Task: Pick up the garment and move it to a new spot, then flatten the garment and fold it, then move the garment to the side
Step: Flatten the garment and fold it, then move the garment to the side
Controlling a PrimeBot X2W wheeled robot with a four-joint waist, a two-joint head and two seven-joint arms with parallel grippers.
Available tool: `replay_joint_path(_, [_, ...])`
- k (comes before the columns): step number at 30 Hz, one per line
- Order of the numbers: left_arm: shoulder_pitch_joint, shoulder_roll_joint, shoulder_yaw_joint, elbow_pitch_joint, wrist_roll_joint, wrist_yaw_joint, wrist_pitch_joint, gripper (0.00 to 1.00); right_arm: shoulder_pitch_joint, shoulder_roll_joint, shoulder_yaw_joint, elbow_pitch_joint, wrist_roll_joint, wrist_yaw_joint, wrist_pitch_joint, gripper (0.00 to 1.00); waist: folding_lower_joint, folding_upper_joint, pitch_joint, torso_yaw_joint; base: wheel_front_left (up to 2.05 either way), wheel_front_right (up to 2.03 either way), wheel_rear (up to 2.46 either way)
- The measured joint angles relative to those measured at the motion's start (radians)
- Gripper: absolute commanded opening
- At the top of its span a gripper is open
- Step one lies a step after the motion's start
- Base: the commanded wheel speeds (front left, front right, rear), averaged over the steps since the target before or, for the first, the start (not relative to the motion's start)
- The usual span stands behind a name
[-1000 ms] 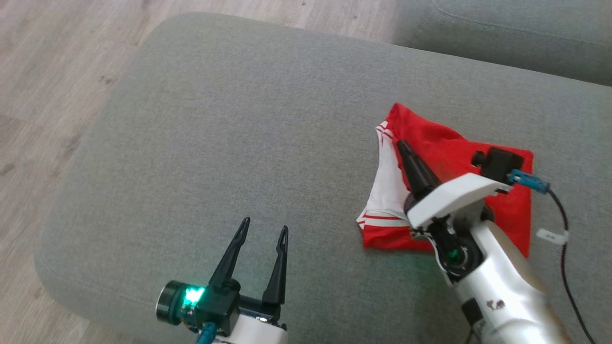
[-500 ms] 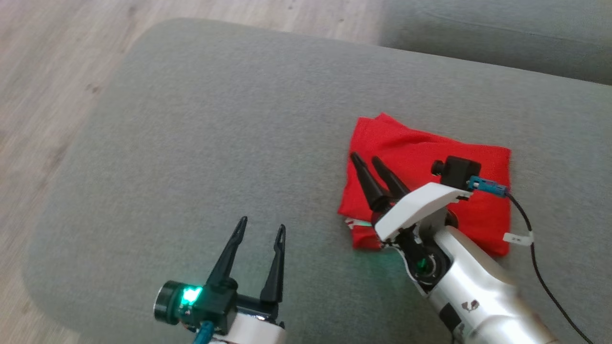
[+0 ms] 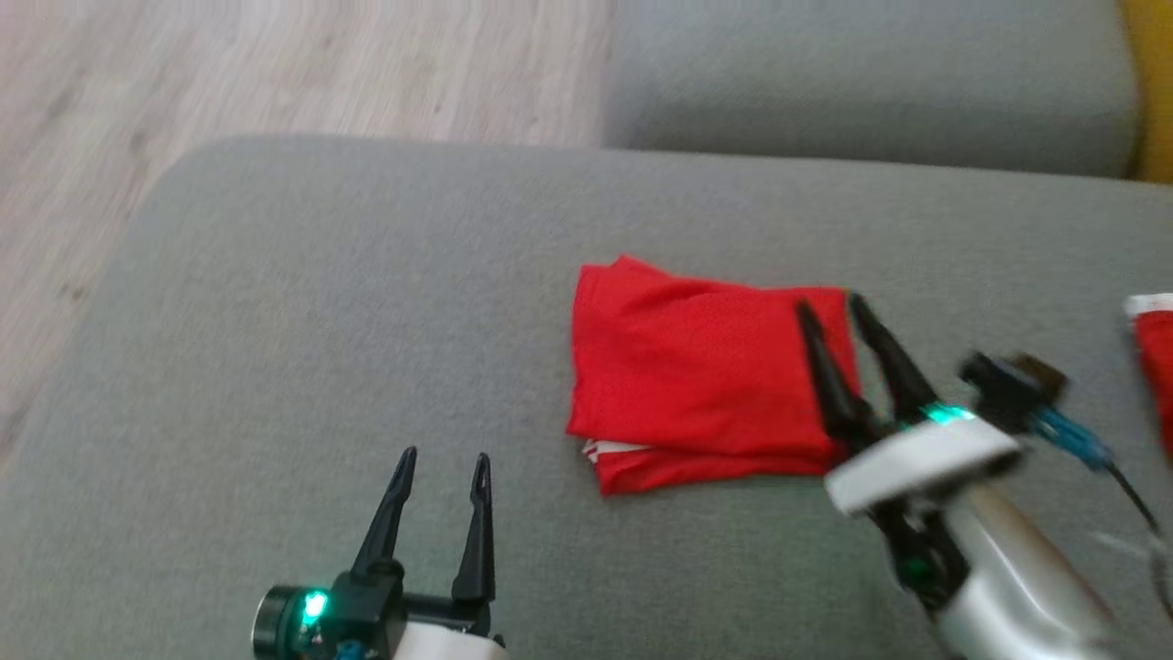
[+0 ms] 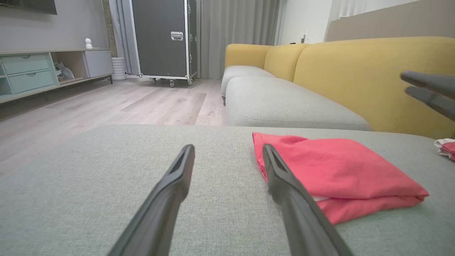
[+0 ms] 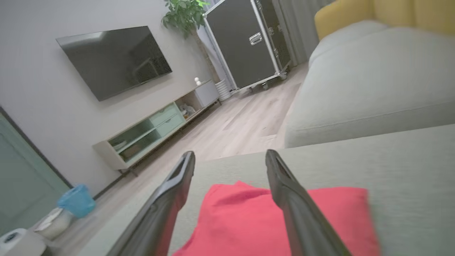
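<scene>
The red garment (image 3: 706,367) lies folded into a rough rectangle on the grey cushion (image 3: 321,321), with a bit of white trim at its lower left corner. It also appears in the left wrist view, garment (image 4: 337,170), and in the right wrist view, garment (image 5: 241,220). My right gripper (image 3: 834,307) hangs open above the garment's right edge, nothing between its fingers. My left gripper (image 3: 443,458) stands open near the cushion's front, left of the garment and apart from it.
Another red and white cloth (image 3: 1155,367) lies at the cushion's right edge. A second grey cushion (image 3: 861,82) sits behind, with a yellow sofa back (image 4: 373,78) to the right. Wooden floor (image 3: 229,73) lies beyond the left edge.
My right gripper opened and let go of the garment, which dropped into a flat fold. The gripper then rose and drew back to the right. The head camera shifted too.
</scene>
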Motion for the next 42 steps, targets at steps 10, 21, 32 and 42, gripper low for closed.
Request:
replay_joint_path(10, [0.067, 0.0, 0.044, -0.011, -0.032, -0.003, 0.0, 1.0, 0.301, -0.048, -0.272, -0.188, -0.32, 0.0, -0.012, 1.0, -0.0001, 0.0, -0.073, -0.082, 0.0, 0.0, 0.0])
replay_joint_path(21, [0.153, 0.002, 0.099, -0.038, 0.009, -0.01, 0.0, 1.0, 0.507, 0.028, -0.334, -0.227, -0.47, 0.0, -0.012, 1.0, -0.0001, 0.0, -0.116, -0.124, 0.0, 0.0, 0.0])
replay_joint_path(32, [0.175, 0.002, 0.126, -0.038, 0.022, -0.019, 0.0, 1.0, 0.522, 0.044, -0.354, -0.236, -0.495, 0.0, -0.012, 1.0, 0.0001, -0.0001, -0.129, -0.116, 0.0, 0.0, 0.0])
replay_joint_path(42, [0.177, 0.001, 0.135, -0.038, 0.029, -0.02, 0.0, 1.0, 0.526, 0.054, -0.34, -0.234, -0.495, 0.0, -0.012, 1.0, 0.0001, -0.0001, -0.141, -0.12, 0.0, 0.0, 0.0])
